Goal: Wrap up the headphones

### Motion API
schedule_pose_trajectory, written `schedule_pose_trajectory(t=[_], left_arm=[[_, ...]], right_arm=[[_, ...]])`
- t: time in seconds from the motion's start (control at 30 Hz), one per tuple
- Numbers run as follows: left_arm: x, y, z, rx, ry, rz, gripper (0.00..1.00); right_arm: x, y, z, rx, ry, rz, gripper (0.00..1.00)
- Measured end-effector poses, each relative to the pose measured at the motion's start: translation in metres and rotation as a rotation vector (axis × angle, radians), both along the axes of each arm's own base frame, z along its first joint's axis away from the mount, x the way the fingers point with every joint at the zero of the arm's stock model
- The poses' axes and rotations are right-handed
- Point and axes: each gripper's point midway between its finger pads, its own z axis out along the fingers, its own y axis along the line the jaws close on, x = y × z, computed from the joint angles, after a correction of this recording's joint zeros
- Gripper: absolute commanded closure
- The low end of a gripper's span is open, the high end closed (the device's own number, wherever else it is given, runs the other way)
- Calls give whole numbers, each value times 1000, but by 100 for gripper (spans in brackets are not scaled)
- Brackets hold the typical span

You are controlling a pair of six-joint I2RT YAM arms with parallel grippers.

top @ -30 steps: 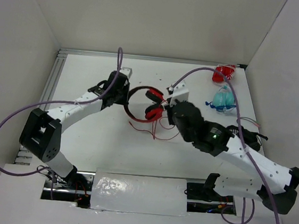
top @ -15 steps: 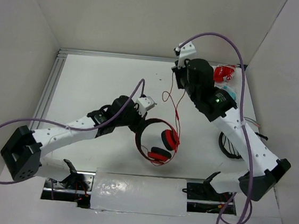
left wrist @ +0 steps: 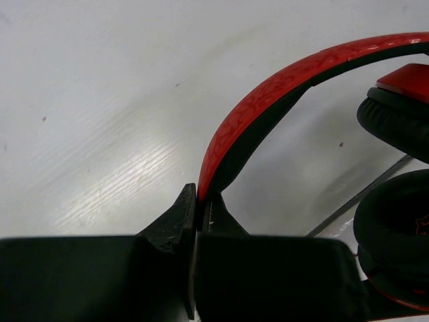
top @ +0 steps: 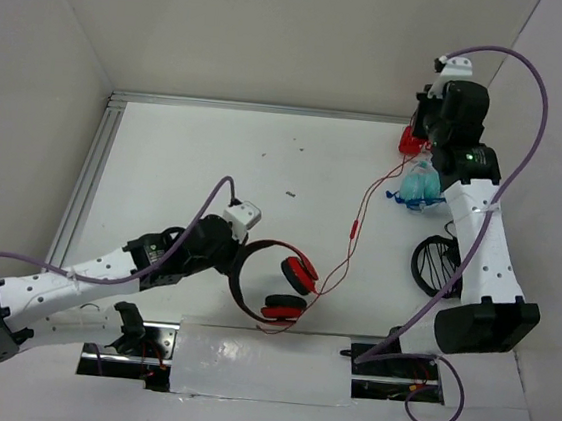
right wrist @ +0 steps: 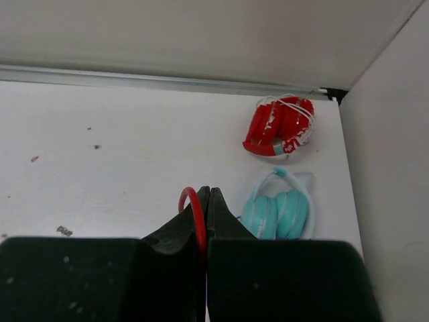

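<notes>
The red headphones (top: 265, 287) hang in the air near the table's front middle, with their black ear pads (left wrist: 394, 119) facing each other. My left gripper (top: 239, 257) is shut on the red, black-lined headband (left wrist: 268, 100), and its fingertips (left wrist: 181, 208) pinch the band edge-on. The thin red cable (top: 356, 226) runs from the headphones up and to the right. My right gripper (top: 422, 135) is at the far right corner, raised above the table. In the right wrist view it (right wrist: 206, 192) is shut on the cable (right wrist: 196, 209), which loops out past the tips.
A small red pair of headphones and a teal pair (right wrist: 276, 213) lie at the far right, below my right gripper; the teal one also shows in the top view (top: 420, 188). A black cable coil (top: 439, 265) lies by the right arm. A metal rail (top: 88, 180) borders the left edge.
My left gripper has drawn the headphones toward the front edge. My right gripper has carried the cable up and out to the far right corner, stretching it between the two grippers.
</notes>
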Motion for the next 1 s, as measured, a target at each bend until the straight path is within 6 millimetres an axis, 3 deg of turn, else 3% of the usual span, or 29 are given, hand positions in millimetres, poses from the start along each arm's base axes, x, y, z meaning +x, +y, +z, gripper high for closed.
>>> schedule_pose_trajectory(t=[0.17,0.33,0.4,0.5,0.7,0.73,0.83,0.9,0.93,1.0], left_arm=[[-7,30,-14,39,86,164,100],[-22,67,-33,129,227,392,100],[-27,79,-31,153,270,492,100],[-30,90,-25,151,284,577,100],[-26,89,-13,94,248,569,100],[-25,89,-8,78,234,568,100],[-17,88,15,30,170,550,100],[-9,84,35,-25,119,538,100],[-1,79,57,-77,64,520,100],[3,78,69,-108,38,519,100]], right_arm=[[4,-25,4,26,-4,-48,100],[29,-57,32,60,-50,-113,100],[32,-66,26,62,-36,-136,100],[32,-57,8,63,-5,-113,100],[21,0,-65,31,121,38,95],[17,14,-82,25,147,59,88],[2,46,-134,40,234,102,78],[-8,56,-168,68,288,103,65],[-14,58,-186,88,320,97,49],[-24,59,-210,117,367,83,46]])
